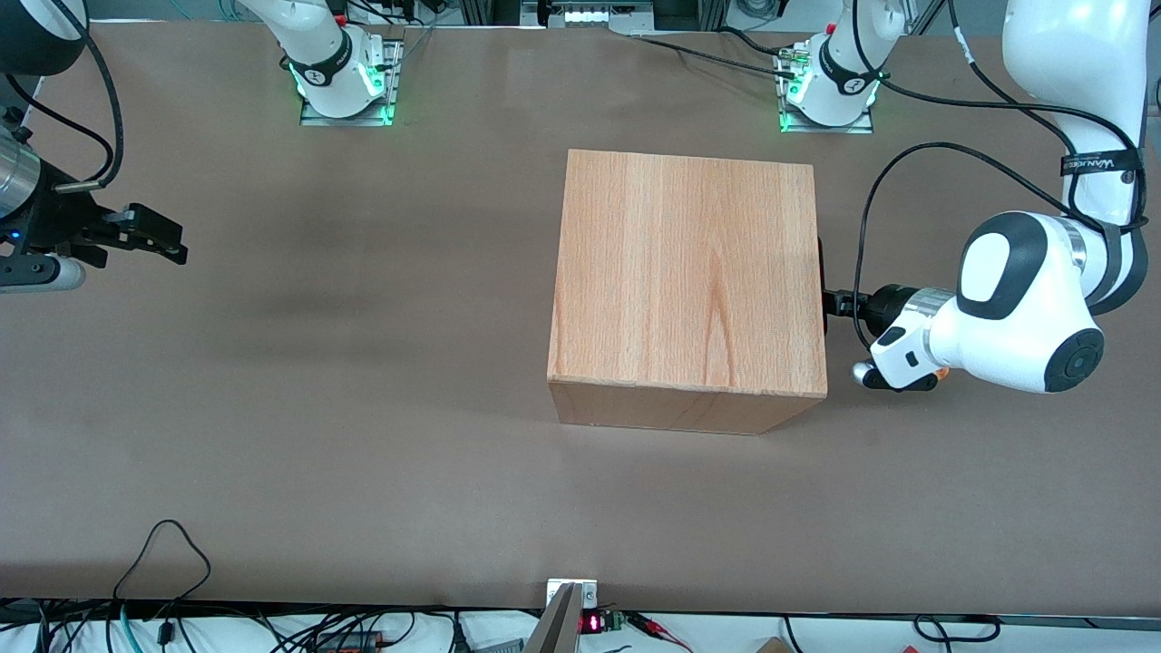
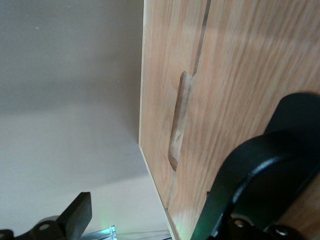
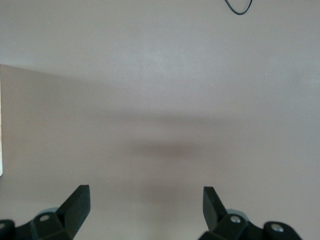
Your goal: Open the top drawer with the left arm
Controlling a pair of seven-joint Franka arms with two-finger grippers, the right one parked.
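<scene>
- Brown table (image 1: 317, 408) fills pretty much the whole front view, with cables along the edge nearest the camera.
- Big wooden box (image 1: 687, 281) sits about mid-table, a bit toward the working arm's end. From the front you only get its top and one plain side.
- Left arm (image 1: 1025, 304) is bent low beside the box, wrist pointing steeply down toward the box's side face, black cable looping over it.
- Gripper (image 1: 824, 304) is right up against that side face, mostly hidden by the box edge in the front view.
- Wrist view shows what the front view doesn't: the top drawer (image 2: 260, 75) front, shut flush with the box, with a seam beside it and a slot cut into the wood.
- Fingers are spread apart, holding nothing: one finger (image 2: 250, 185) is close against the drawer front, the other (image 2: 75, 215) is out over bare table.
</scene>
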